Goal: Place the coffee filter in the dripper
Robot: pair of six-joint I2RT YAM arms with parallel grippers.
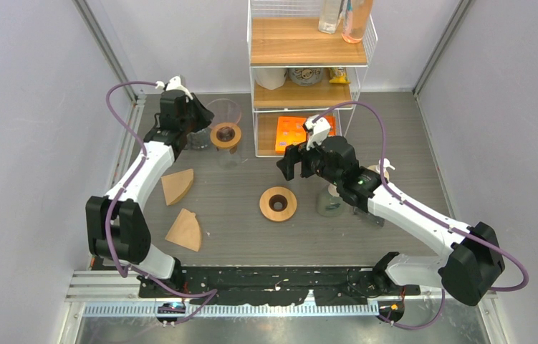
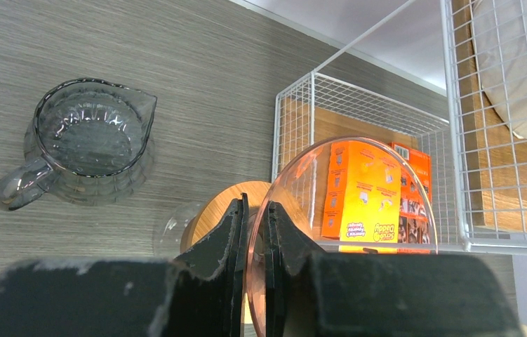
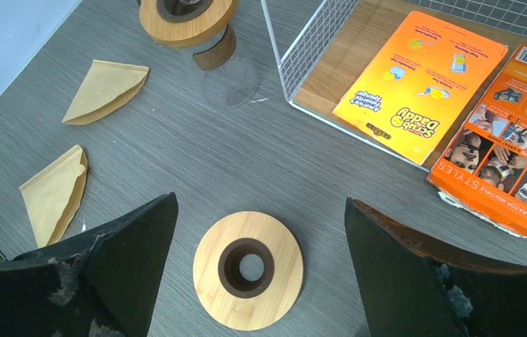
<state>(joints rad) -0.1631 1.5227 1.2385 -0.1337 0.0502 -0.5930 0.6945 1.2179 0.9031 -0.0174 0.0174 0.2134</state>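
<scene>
Dripper (image 2: 344,196) rim pinched in clenched left claw (image 2: 253,210), right claw (image 3: 260,203) spread wide and empty above wooden ring (image 3: 250,270), two coffee filters (image 3: 102,88) flat on worktop (image 3: 176,154) off to its left; best to hold dripper steady, pinch one filter by an edge, lower point-first.

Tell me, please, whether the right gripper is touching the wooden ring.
Apart. The right wrist view shows bare table all round the wooden ring, between it and the right gripper's open fingers.

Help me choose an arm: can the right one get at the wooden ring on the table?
Likely yes: the right gripper hangs open above the wooden ring, with nothing between them.
</scene>
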